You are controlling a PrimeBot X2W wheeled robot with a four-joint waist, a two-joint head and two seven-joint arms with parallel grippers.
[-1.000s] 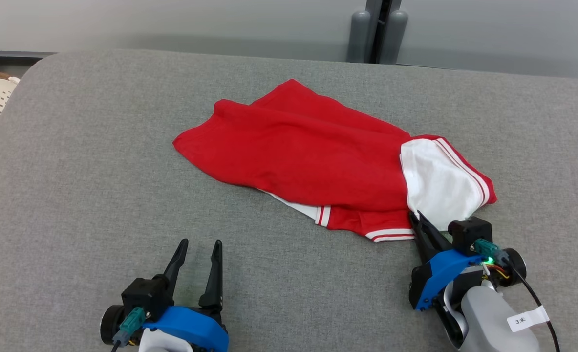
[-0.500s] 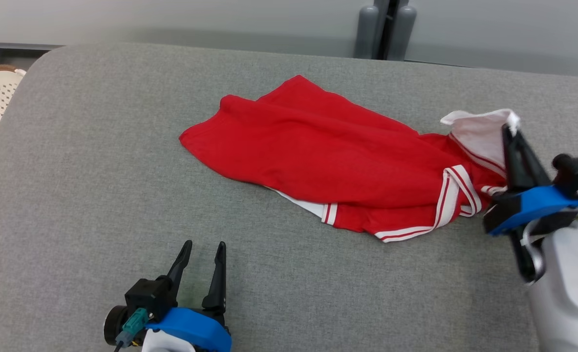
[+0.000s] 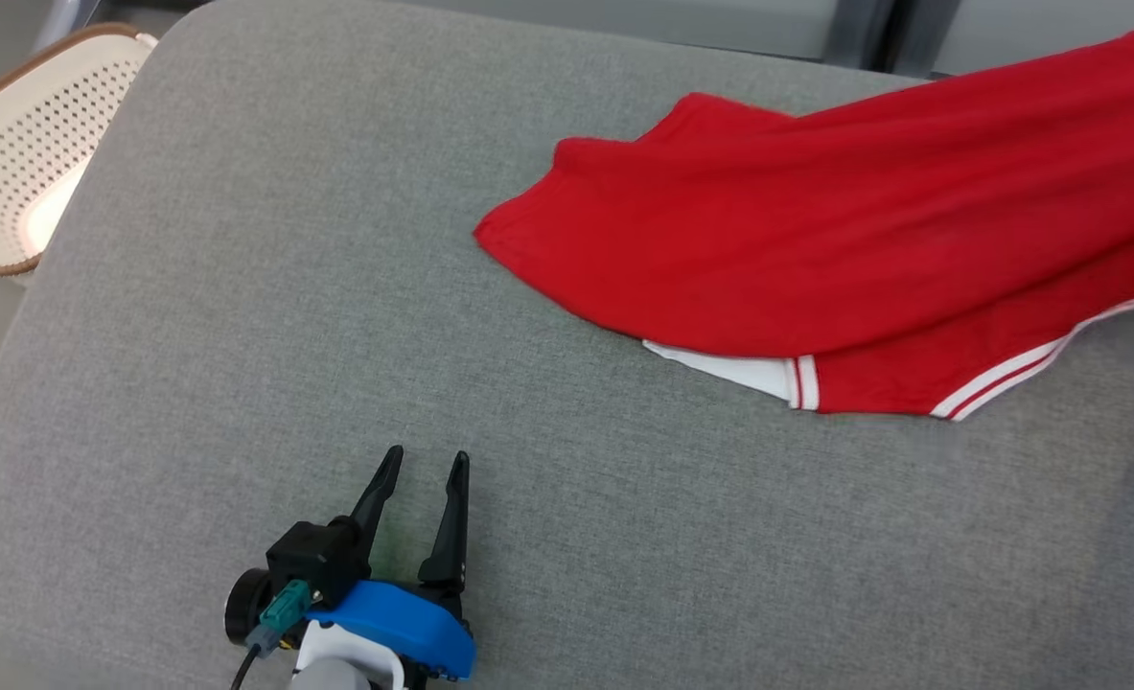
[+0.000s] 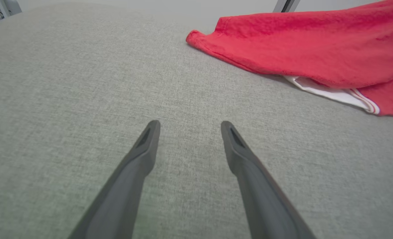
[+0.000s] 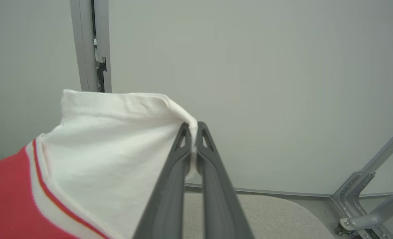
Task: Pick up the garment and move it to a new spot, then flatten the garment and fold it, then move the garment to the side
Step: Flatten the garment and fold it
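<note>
Left end effector [image 3: 427,454] rests empty, fingers parted, on the bench [image 3: 241,287] well left of the garment [image 3: 816,240], whose right side is lifted; right end effector [image 5: 191,125] pinches only a thin white edge, which may slip if the trailing cloth drags.

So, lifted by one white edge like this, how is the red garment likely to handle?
Probably floppy: the garment drapes from the right end effector down to the grey surface. Likely light, since a thin pinch holds it. It may drag rather than lift flat.
</note>
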